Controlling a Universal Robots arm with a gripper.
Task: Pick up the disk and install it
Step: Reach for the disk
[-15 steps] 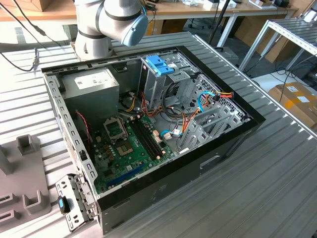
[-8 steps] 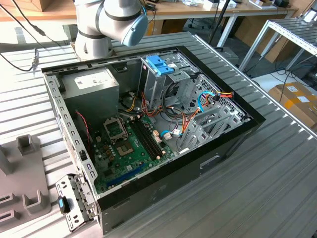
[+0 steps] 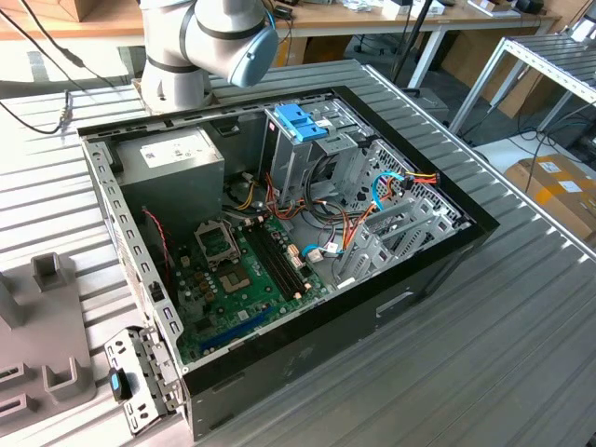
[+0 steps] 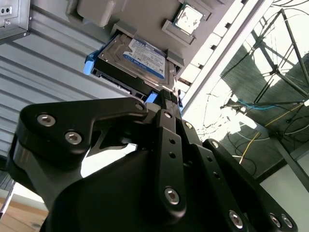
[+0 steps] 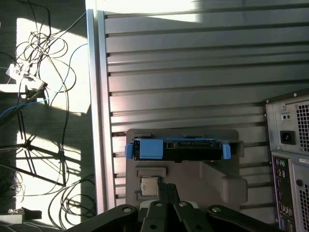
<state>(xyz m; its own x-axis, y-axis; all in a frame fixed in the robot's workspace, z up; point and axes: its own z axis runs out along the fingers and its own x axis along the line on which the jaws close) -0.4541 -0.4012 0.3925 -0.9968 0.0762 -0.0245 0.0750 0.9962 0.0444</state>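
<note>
The disk (image 5: 178,150) stands on edge in a slot of a grey holder block (image 5: 212,179) on the ribbed metal table, with blue rails at both its ends. In the second wrist view the disk (image 4: 137,58) shows its white label with a blue band. My gripper (image 5: 167,186) hangs over the holder a short way from the disk, its black fingers pressed together with nothing between them; in the second wrist view the gripper (image 4: 168,96) points at the disk's blue rail. The open computer case (image 3: 279,233) lies on the table with a blue-handled drive cage (image 3: 300,121) inside.
A square processor chip (image 5: 149,186) rests in the holder beside the gripper. The case's rear panel (image 5: 289,145) stands near the holder. The table edge (image 5: 94,121) runs close by, with cables on the floor beyond. A grey power supply (image 3: 172,158) fills a corner of the case.
</note>
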